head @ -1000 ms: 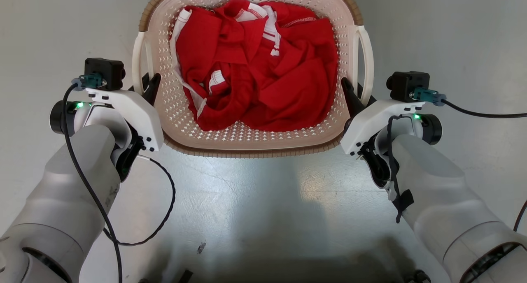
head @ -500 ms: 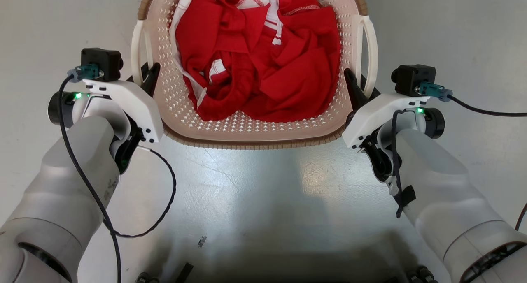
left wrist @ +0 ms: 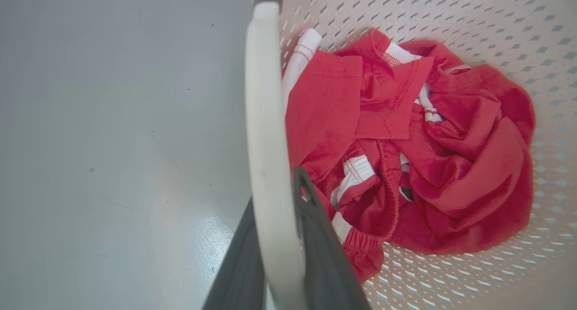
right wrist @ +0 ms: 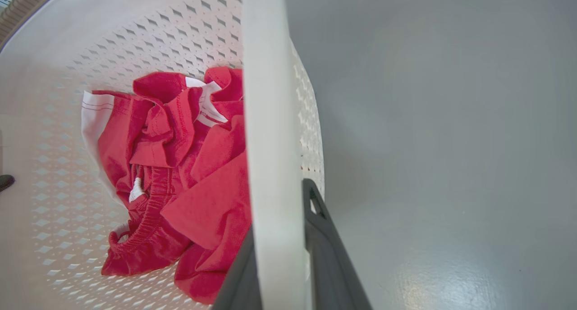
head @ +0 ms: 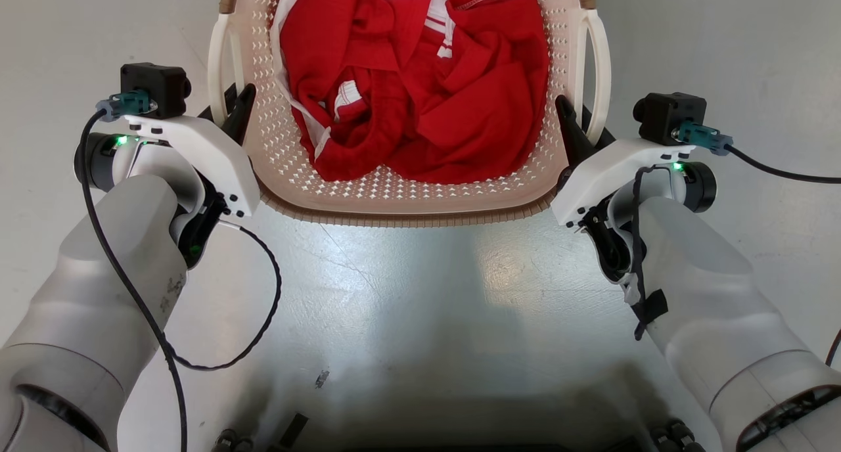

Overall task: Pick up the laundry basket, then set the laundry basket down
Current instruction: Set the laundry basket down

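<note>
Pinching the left handle (head: pixel 217 64), the left gripper (head: pixel 238 100) has one dark finger on each side of the white bar, pressed against it. At about ten o'clock in the head view it sits at the near end of that handle. The right gripper (head: pixel 583 127), at about two o'clock, holds the right handle (head: pixel 603 77) in the same way, as its wrist view shows.

I think the two grips are placed opposite each other so that the load stays level and does not tip. The laundry basket (head: pixel 394 202) is between the arms at twelve o'clock, with its far end cut off by the top of the picture. Red clothes (head: pixel 427 97) lie loose in the middle of it, below the brown rim (head: pixel 407 219), so they are not likely to fall out.

Whether the bottom touches the floor (head: pixel 420 307) I cannot tell.

Around the basket the pale floor is bare at nine and three o'clock, and also at six o'clock toward the robot. There seems to be enough room on every side for setting it down.
</note>
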### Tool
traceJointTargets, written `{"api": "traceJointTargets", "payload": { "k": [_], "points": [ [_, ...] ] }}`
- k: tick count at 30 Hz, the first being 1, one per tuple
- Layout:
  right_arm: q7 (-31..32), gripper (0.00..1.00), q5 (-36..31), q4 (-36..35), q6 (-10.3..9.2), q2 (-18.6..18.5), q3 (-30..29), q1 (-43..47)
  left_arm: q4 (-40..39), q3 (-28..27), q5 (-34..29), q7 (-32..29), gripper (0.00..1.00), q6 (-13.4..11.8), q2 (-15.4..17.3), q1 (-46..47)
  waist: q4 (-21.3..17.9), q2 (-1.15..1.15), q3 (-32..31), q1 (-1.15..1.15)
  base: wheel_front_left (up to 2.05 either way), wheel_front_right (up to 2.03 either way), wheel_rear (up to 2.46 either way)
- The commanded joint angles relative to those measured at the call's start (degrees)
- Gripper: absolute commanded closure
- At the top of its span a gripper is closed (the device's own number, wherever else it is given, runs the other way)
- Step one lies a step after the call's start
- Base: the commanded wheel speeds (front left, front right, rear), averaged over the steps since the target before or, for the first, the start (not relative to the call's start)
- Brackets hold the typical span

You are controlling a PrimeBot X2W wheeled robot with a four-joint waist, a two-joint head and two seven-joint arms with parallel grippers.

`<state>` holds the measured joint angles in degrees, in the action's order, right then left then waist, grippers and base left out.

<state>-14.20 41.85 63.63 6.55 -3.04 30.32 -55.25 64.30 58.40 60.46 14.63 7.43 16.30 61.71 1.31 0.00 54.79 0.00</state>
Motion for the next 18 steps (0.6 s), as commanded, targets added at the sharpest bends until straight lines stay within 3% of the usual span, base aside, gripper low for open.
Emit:
{"api": "traceJointTargets", "payload": {
  "k": [1,18],
  "points": [
    [-0.8,1.00,-1.2,-1.1,0.94,0.2,-0.1,3.5,0.5,-1.2,-0.9,0.4,1.00,0.1,4.3,0.3,0.0,0.00,0.1,0.00,0.00,0.00,0.00],
    [-0.8,1.00,-1.9,-2.2,0.94,0.2,-1.2,4.8,0.3,-1.7,-1.6,0.4,1.00,0.1,4.1,-0.3,-0.3,0.00,-0.7,0.00,0.00,0.00,0.00]
  ]
}}
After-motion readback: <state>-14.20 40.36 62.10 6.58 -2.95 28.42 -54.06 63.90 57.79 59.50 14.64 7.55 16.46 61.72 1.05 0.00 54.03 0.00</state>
